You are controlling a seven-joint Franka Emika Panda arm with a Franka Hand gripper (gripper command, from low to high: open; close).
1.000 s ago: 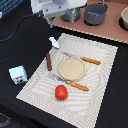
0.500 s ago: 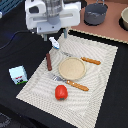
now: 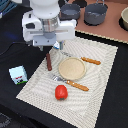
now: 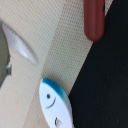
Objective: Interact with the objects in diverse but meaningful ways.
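My gripper (image 3: 49,48) hangs over the far left part of the striped placemat (image 3: 95,95), just above the far end of the dark brown sausage (image 3: 49,62); its grey fingers show below the white hand. The wrist view shows the sausage (image 4: 94,20) lying on the mat with its end at the mat's edge. It also shows a little white piece with a blue band and a drawn face (image 4: 55,102), and part of one finger at the left edge. The red tomato (image 3: 61,92) sits on the mat's near part. A pale-blue-and-white milk carton (image 3: 18,75) stands on the dark table to the exterior view's left.
The tan plate (image 3: 72,68) lies mid-mat between two pieces of orange-handled cutlery: one (image 3: 91,61) beyond the plate and one (image 3: 77,85) in front of it. Grey pots (image 3: 95,13) and a bowl (image 3: 124,18) stand at the back on a brown board.
The arm has come down and forward from the back of the table. It now stands low over the sausage's far end and hides the mat's far left corner.
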